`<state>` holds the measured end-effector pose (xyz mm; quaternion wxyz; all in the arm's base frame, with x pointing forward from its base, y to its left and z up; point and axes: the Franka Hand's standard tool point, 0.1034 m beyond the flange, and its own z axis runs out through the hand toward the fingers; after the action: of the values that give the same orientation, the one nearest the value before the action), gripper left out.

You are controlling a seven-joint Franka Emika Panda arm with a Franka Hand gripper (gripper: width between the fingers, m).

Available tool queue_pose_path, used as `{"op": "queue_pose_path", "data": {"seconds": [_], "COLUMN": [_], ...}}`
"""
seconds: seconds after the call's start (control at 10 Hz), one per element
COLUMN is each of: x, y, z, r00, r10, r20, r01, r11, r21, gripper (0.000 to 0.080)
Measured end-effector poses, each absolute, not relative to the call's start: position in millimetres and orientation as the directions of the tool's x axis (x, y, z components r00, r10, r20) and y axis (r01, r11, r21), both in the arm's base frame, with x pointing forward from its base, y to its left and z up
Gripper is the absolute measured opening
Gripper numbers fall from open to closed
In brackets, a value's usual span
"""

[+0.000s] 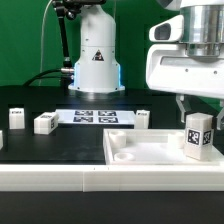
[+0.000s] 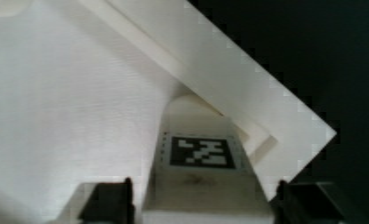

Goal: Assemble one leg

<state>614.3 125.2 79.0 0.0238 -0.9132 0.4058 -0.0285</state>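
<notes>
My gripper (image 1: 198, 116) is at the exterior view's right, opening around a leg (image 1: 198, 136). The leg is a small white post with a black-and-white tag, standing upright in the right corner of the large white tray-like piece (image 1: 140, 152). In the wrist view the leg (image 2: 202, 152) sits between my two dark fingers (image 2: 106, 202), at the corner of the white piece (image 2: 92, 100). Four more legs lie on the black table: three at the left (image 1: 17, 120) (image 1: 45, 123) and one near the middle (image 1: 142, 118).
The marker board (image 1: 95, 117) lies flat on the table in front of the robot's white base (image 1: 95, 60). A white ledge (image 1: 60, 180) runs along the near edge of the table. A green wall is behind.
</notes>
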Motion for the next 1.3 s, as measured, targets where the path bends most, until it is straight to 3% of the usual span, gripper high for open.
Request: {"op": "queue_pose_path", "data": {"seconds": [0.1, 0.2, 0.4, 0.9, 1.0, 1.3], "x": [614.4, 614.3, 614.8, 613.5, 613.8, 617.3], "y": [124.8, 124.9, 124.4, 128.0, 125.2, 123.0], "z": [79.0, 79.1, 79.4, 78.3, 77.1, 78.4], "r00": [0.698, 0.768, 0.893, 0.998, 0.985, 0.931], "r10": [-0.715, -0.639, -0.446, 0.01, 0.158, 0.355], "r20": [0.035, 0.043, 0.056, 0.069, 0.07, 0.082], "r01": [-0.712, -0.637, -0.444, 0.011, 0.158, 0.352], "r11": [-0.699, -0.769, -0.895, -1.0, -0.987, -0.935], "r21": [-0.065, -0.058, -0.047, -0.017, 0.004, 0.05], "gripper": [0.0496, 0.0601, 0.0647, 0.0649, 0.0649, 0.0649]}}
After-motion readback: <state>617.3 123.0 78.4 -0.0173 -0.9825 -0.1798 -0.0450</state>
